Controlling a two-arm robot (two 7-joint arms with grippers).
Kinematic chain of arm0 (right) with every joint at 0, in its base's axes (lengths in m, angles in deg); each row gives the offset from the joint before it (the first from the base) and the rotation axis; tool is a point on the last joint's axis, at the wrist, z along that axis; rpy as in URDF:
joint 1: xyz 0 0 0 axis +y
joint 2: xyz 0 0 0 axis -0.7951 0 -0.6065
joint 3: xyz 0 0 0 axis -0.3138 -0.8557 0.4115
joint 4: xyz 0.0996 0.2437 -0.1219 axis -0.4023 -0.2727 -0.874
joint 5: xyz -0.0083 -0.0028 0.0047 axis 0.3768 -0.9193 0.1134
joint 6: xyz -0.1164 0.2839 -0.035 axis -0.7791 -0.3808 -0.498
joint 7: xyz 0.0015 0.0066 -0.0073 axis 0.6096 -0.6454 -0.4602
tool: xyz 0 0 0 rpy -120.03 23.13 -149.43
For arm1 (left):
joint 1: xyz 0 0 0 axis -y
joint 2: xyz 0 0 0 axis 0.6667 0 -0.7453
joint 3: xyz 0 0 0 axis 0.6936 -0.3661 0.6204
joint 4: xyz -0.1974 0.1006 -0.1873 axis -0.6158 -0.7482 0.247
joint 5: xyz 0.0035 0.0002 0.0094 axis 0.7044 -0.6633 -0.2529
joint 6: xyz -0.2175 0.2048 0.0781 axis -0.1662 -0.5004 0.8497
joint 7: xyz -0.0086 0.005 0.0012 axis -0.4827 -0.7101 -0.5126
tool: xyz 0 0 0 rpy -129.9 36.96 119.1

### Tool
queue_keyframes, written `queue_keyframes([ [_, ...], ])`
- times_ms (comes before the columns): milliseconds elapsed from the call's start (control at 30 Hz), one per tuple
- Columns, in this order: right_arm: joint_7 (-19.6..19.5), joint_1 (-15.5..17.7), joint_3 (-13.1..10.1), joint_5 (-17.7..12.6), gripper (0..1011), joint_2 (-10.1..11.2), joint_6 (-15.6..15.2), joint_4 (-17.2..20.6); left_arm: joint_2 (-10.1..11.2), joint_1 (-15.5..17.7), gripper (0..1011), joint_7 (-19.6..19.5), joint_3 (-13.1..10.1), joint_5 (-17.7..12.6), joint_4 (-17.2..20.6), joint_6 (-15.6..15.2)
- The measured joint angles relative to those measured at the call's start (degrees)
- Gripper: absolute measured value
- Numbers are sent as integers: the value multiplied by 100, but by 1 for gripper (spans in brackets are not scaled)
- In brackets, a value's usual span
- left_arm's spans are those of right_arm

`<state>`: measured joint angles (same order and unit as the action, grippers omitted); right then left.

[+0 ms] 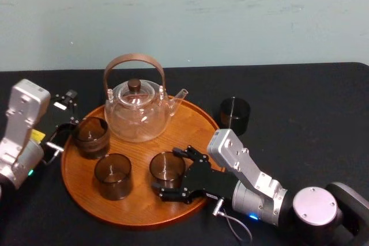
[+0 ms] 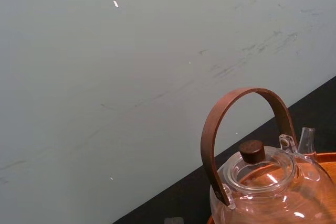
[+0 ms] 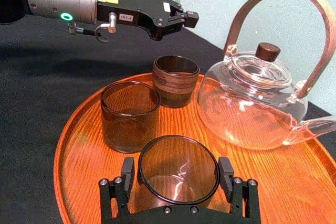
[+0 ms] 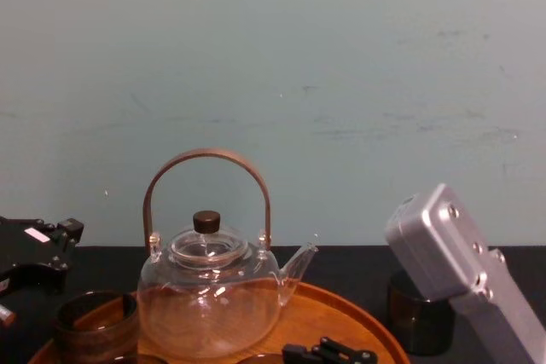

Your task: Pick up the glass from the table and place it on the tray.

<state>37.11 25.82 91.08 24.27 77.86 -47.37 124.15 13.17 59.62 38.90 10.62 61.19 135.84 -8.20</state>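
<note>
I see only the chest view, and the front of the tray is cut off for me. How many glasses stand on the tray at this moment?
Observer: Three glasses stand on the tray: the back-left glass, the front-left glass and the front-right glass.
Operator: Where does the right gripper work?
Observer: The right gripper is at the front-right glass, which stands upright on the tray.
Operator: Is the dark glass on my right also on the tray?
Observer: No. The dark glass stands on the black table, off the tray, to the right of the teapot.
</note>
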Motion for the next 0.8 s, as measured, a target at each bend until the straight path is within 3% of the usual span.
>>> queue_keyframes([
  [367,-31,72,-56,-22,1002,67,156,137,0,0,0,0,0,0,0,0],
  [800,-366,631,-511,39,1002,476,532,1250,0,0,0,0,0,0,0,0],
])
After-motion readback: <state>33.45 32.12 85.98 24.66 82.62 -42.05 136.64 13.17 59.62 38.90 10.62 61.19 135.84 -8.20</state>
